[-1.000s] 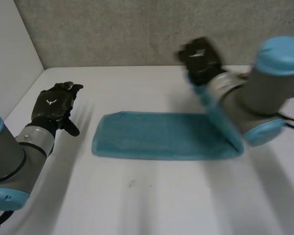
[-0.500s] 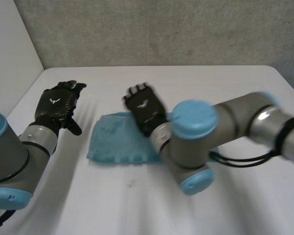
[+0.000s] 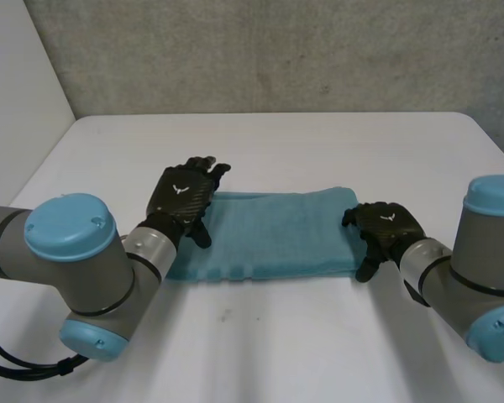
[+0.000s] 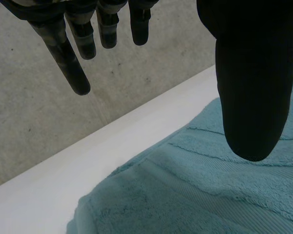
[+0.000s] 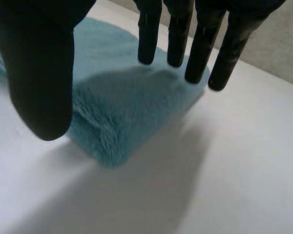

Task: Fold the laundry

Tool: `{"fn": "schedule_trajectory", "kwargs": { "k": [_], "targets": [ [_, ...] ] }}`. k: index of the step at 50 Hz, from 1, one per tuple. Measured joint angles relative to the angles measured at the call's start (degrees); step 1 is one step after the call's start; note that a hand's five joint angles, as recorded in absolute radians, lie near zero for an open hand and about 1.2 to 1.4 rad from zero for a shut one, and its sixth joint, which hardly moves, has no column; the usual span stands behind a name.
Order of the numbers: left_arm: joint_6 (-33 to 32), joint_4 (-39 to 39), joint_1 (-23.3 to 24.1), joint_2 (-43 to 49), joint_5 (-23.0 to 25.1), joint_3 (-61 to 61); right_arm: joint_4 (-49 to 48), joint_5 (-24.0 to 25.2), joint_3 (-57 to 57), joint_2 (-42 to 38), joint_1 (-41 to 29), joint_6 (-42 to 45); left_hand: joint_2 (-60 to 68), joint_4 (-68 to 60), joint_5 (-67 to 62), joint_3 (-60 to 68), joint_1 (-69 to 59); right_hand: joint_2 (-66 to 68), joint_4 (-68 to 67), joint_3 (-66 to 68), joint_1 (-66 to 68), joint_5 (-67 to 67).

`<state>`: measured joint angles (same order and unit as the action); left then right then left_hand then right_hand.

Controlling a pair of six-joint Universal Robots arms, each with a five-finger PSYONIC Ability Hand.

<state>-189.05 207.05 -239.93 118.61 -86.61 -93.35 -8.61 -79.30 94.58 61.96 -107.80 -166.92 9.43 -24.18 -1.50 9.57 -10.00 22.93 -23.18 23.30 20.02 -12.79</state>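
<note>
In the head view the left hand covers the 9 o'clock end of the towel, and its wrist hides the near corner there. The right hand covers the 3 o'clock end — whether it touches the cloth cannot be told. The left arm is cut off at 8 o'clock, the right arm at 4 o'clock. In both wrist views the towel runs out of frame, and each hand's thumb — dark and close — masks part of it.
</note>
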Motion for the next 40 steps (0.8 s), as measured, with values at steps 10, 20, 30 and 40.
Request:
{"fn": "schedule_trajectory", "kwargs": {
  "k": [10,20,30,40],
  "targets": [
    [0.18,-0.02,-0.06,-0.65,-0.18,-0.19,-10.21,0.18,4.9,-0.61,1.6,0.33,0.0,0.0,0.0,0.0,0.0,28.67,-28.26,28.15,24.02,-26.63],
    [0.18,-0.09,-0.03,-1.7,-0.26,-1.07,-11.3,-0.29,5.29,-1.16,3.38,0.76,0.0,0.0,0.0,0.0,0.0,43.49,-43.26,42.85,32.14,-40.33],
    [0.24,-0.16,-0.54,-5.11,-0.27,-2.67,-7.88,-0.61,2.69,5.71,8.13,5.4,0.0,0.0,0.0,0.0,0.0,43.49,-43.26,42.85,32.14,-40.33],
    [0.45,-0.2,-2.88,-9.45,-1.63,-4.54,-3.1,0.27,-15.64,4.25,-9.23,5.85,0.0,0.0,0.0,0.0,0.0,44.47,-45.11,44.38,34.97,-43.19]
  ]
}}
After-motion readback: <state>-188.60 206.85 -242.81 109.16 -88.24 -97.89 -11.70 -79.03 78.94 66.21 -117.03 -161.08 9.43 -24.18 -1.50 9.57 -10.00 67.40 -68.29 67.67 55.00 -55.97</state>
